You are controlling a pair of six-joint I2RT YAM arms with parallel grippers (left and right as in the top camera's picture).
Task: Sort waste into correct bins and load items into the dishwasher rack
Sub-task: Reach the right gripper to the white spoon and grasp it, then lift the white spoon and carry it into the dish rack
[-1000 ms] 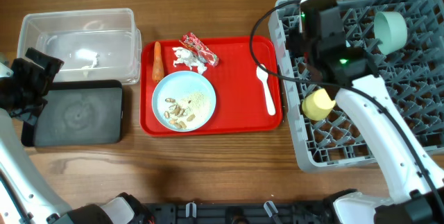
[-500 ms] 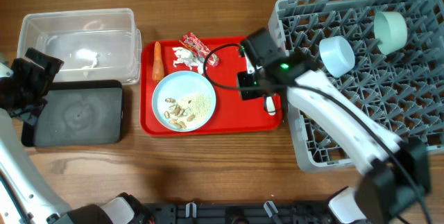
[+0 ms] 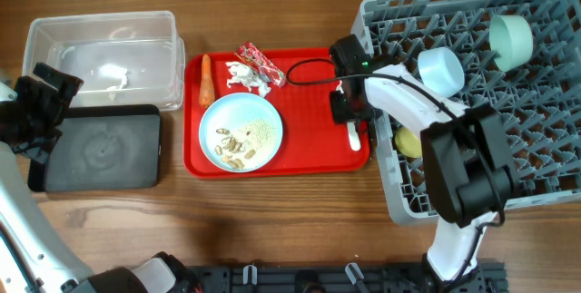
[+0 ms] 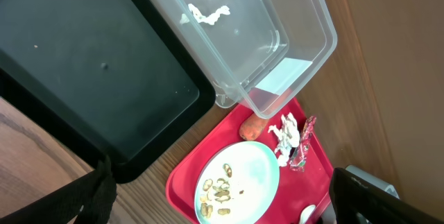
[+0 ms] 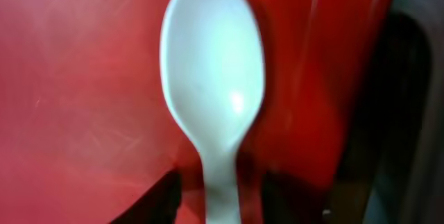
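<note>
Two tools in view, neither gripping anything. Right tool [image 5: 222, 197]: down over right edge of red tray [image 3: 304, 112], fingers [image 5: 156, 200] parted either side of white spoon [image 5: 211, 78] handle, slight gap each side, nothing clamped. Spoon flat on tray, bowl end away from fingers, just beside left wall of dishwasher rack [image 3: 545, 161]. Black cable [image 3: 304, 62] loops from right arm across tray's far right corner.

Left tool [image 3: 44, 107]: hovers at left end of worktop [image 3: 272, 3], beside clear tub [image 3: 100, 19] and black tray [image 3: 100, 148]; fingers wide apart, empty. Tub and black tray side by side, touching, tub farther back. Red tray between bins and rack, close to both.

Inside rack: mint-green bowl [image 3: 510, 41] near far right corner, pale blue small bowl [image 3: 442, 71] toward middle, yellow cup [image 3: 406, 143] by left wall, partly hidden under right arm.

On red tray: pale blue plate [image 3: 238, 110] carrying nut and rice scraps [image 3: 231, 148]; carrot piece [image 3: 205, 80] along left rim; crumpled tissue [image 3: 241, 77] and red-and-white wrapper [image 3: 261, 64] touching each other near far edge, just beyond plate. Small white scrap [image 4: 208, 12] on tub floor, kind not discernible.
</note>
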